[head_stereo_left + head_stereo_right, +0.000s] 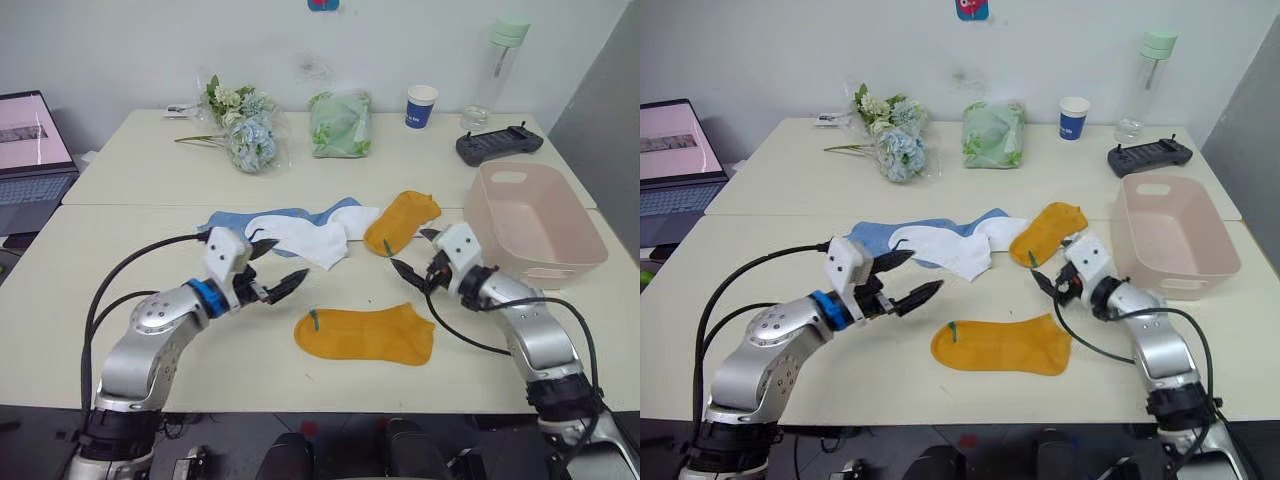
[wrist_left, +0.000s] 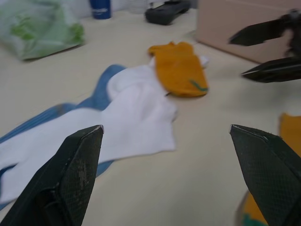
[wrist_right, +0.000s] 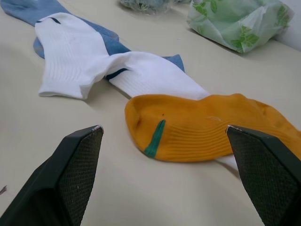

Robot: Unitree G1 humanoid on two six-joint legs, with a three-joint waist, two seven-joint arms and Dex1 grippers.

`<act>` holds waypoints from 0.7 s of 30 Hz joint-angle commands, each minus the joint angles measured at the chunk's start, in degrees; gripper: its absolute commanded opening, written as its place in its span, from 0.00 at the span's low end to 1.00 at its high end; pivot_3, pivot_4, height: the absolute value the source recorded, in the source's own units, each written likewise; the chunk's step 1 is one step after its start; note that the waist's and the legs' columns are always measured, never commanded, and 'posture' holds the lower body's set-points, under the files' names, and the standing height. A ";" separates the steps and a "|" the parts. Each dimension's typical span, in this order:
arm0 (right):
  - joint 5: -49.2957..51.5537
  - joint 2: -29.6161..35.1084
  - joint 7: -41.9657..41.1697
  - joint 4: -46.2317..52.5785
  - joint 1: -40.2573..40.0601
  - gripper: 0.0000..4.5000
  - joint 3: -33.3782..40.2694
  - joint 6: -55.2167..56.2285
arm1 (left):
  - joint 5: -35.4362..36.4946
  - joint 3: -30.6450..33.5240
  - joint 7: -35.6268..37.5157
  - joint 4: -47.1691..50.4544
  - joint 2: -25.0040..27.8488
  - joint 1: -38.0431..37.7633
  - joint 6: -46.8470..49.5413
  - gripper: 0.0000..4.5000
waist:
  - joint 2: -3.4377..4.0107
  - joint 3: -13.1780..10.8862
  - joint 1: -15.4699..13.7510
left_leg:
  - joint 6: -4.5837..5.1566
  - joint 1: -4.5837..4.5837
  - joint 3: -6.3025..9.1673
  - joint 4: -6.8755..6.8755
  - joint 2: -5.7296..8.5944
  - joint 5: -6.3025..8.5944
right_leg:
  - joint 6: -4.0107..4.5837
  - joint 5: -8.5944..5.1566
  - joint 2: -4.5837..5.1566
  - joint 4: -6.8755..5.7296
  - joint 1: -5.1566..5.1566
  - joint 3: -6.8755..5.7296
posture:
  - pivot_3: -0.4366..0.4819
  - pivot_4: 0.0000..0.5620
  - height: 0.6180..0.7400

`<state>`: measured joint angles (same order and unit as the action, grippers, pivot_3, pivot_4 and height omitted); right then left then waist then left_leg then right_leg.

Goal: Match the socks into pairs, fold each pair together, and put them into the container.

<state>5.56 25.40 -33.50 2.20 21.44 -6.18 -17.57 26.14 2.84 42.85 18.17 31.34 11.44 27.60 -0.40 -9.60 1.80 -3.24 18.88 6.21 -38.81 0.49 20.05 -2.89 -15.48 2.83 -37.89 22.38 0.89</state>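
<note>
Left eye view: both grippers, left (image 1: pixel 272 266) and right (image 1: pixel 418 253), spread empty, flanking bare tabletop (image 1: pixel 120 300) above near mustard-yellow sock (image 1: pixel 366 334).

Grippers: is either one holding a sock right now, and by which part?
Nothing is held. The left gripper and the right gripper are both open above the table, apart from the socks.
</note>
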 commanded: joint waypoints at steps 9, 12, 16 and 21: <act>-8.16 -4.40 -1.19 -11.84 12.22 1.00 -9.52 0.10 | 3.14 0.25 -1.86 2.54 -1.02 6.04 4.50 0.99 | 0.00 -0.01 0.10 | -0.02 0.07 0.01 0.04 -0.01 -0.01 | 0.00 0.00 -0.01 -0.01 0.15 0.00 | 0.48 0.27 1.00; -10.23 -4.93 -0.73 -16.45 14.44 0.91 -10.46 1.22 | 2.67 0.74 -1.89 2.76 -0.48 5.44 4.12 1.00 | 0.00 -0.01 0.09 | -0.03 0.16 -0.02 0.03 0.00 -0.02 | 0.01 0.00 0.01 0.00 0.25 0.06 | 0.48 0.27 1.00; -11.37 -5.26 0.41 -21.58 16.53 0.63 -9.41 2.12 | 3.12 1.57 -2.54 4.25 -0.18 3.78 4.44 1.00 | 0.00 -0.01 0.08 | -0.03 0.18 -0.03 0.04 0.00 -0.02 | 0.01 0.00 0.02 0.00 0.29 0.07 | 0.48 0.27 1.00; -11.01 -6.47 1.87 -24.61 17.61 0.24 -7.92 4.34 | 2.21 1.42 -3.01 4.29 -0.53 2.28 3.29 1.00 | 0.00 -0.01 0.04 | -0.03 0.18 -0.03 0.04 0.00 -0.02 | 0.01 0.01 0.02 -0.01 0.30 0.07 | 0.48 0.27 1.00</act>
<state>-5.56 19.05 -32.39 -22.61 37.65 -15.58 -14.39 28.12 3.40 40.03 20.17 30.66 13.65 32.05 -0.40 -9.61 1.84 -3.27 19.06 6.17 -38.77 0.49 20.04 -2.88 -15.47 2.85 -37.91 22.68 0.97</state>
